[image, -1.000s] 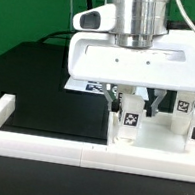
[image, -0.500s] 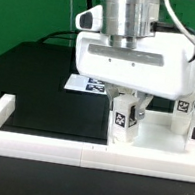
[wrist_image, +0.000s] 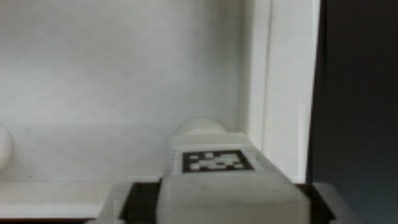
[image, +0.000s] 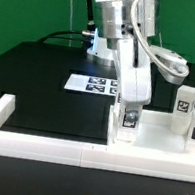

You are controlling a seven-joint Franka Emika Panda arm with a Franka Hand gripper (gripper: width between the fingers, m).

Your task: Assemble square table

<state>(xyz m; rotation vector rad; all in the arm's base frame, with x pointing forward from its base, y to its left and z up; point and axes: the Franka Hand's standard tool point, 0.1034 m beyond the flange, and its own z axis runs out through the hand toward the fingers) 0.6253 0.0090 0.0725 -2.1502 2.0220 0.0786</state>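
Item one, the black table surface [image: 37, 81]: I see it filling most of the exterior view, with green backdrop behind it.

Item two, the long white border rail [image: 37, 147]: it runs along the near edge of the table and turns back at the exterior view's left.

Item three, the Panda arm [image: 129, 45]: it reaches down from the top of the exterior view, its wrist twisted edge-on to the camera.

Item four, the square table top [image: 156, 135]: I log it at the exterior view's right, just behind the rail, lying flat. In the wrist view its pale floor and raised rim [wrist_image: 281, 110] show beside the black table.

Item five, the marker board [image: 95, 85]: it lies flat on the table behind the arm, well apart from the rail.

Item six, the gripper [image: 129, 118]: its jaws are clamped on a tagged leg block [image: 130, 119], which stands upright at the near corner of the table top. In the wrist view I see the block [wrist_image: 215, 165] between the two fingers [wrist_image: 128, 203], tag facing the camera.

Item seven, two more leg blocks [image: 185, 101], standing upright at the exterior view's right edge.
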